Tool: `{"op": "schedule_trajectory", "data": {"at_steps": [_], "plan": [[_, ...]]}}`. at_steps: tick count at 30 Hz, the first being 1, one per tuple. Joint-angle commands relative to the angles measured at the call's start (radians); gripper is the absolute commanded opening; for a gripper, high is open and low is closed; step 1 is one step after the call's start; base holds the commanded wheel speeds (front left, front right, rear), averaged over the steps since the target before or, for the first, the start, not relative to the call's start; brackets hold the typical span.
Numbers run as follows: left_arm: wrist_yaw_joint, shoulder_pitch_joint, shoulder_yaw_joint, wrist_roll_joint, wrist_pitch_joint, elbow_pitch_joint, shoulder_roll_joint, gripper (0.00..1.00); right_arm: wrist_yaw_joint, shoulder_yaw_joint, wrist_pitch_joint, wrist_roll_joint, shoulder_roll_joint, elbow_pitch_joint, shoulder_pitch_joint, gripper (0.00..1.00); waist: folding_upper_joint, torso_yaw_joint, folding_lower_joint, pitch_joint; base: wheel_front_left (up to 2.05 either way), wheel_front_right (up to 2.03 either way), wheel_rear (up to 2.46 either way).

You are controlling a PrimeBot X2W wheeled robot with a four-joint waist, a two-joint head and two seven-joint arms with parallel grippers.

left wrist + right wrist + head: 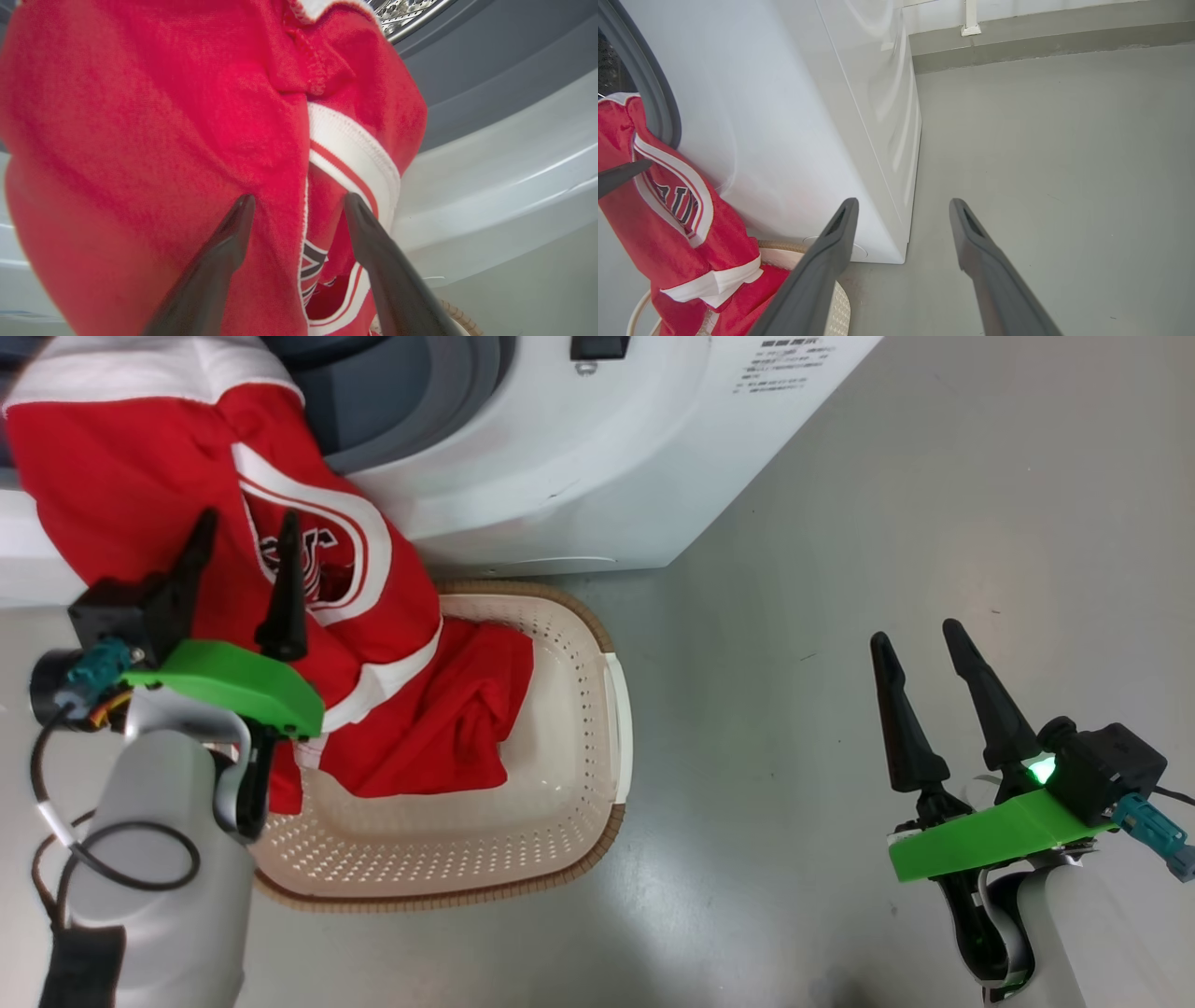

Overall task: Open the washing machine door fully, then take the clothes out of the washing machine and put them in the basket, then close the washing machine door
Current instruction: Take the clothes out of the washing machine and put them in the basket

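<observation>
The left gripper (249,515) stands open, fingers spread with nothing pinched between them. The clothes (121,457) hang just ahead of its tips; whether they touch, I cannot tell. Beyond the tips the top of the garment lies over the grey seal (401,392) in the mouth of the washer (560,457). Below the gripper its lower end lies bunched in the basket (560,737), which sits close against the washer's front. Well off to this gripper's right, past the basket, the right gripper (914,630) is open too and empty, over the floor (840,523).

The mouth is uncovered, so the door step looks done. The transfer seems about half made — the clothes bridge washer and basket. What is left, as I judge it: free the upper part from the mouth, let it all drop into the basket, then close the door.
</observation>
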Motion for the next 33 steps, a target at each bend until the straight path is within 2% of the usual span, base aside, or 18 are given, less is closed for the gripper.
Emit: {"op": "schedule_trajectory", "data": {"at_steps": [1, 3, 4, 6, 9, 20, 28, 33], "plan": [[-0.005, -0.005, 0.027, 0.008, -0.005, -0.013, 0.039, 1.00, 0.006, 0.025, -0.006, 0.003, -0.001, -0.026, 0.004, 1.00, -0.0001, -0.001, 0.0000, 0.001, 0.00, 0.00, 0.00], [-0.005, -0.019, 0.031, 0.013, -0.005, 0.009, 0.046, 1.00, 0.006, 0.025, -0.006, 0.005, -0.001, -0.027, 0.003, 1.00, -0.0001, -0.003, 0.0000, 0.002, 0.00, 0.00, 0.00], [-0.005, -0.026, 0.033, 0.014, -0.005, 0.017, 0.049, 0.87, 0.006, 0.026, -0.006, 0.005, -0.001, -0.027, 0.002, 1.00, -0.0001, -0.004, 0.0000, 0.003, 0.00, 0.00, 0.00], [-0.005, -0.035, 0.036, 0.017, -0.005, 0.030, 0.053, 0.42, 0.006, 0.026, -0.006, 0.005, -0.001, -0.028, -0.001, 1.00, -0.0001, -0.005, 0.0000, 0.003, 0.00, 0.00, 0.00], [-0.005, -0.044, 0.041, 0.022, -0.005, 0.037, 0.055, 0.00, 0.006, 0.025, -0.006, 0.004, -0.001, -0.029, -0.002, 1.00, -0.0001, -0.004, 0.0000, 0.004, 0.00, 0.00, 0.00], [-0.005, 0.023, 0.024, 0.016, -0.005, -0.001, 0.033, 0.00, 0.006, 0.024, -0.006, 0.005, -0.001, -0.025, -0.001, 1.00, -0.0001, 0.012, 0.0000, -0.004, 0.00, 0.00, 0.00], [-0.005, 0.143, -0.025, -0.009, -0.005, -0.064, 0.005, 0.00, 0.006, 0.016, -0.006, 0.001, -0.001, -0.024, 0.002, 1.00, -0.0001, 0.033, 0.0000, -0.009, 0.00, 0.00, 0.00], [-0.005, 0.206, -0.082, -0.038, -0.005, -0.045, -0.008, 0.00, 0.006, 0.018, -0.006, -0.002, -0.001, -0.020, -0.003, 1.00, -0.0001, 0.039, 0.0000, -0.007, 0.00, 0.00, 0.00]]}}
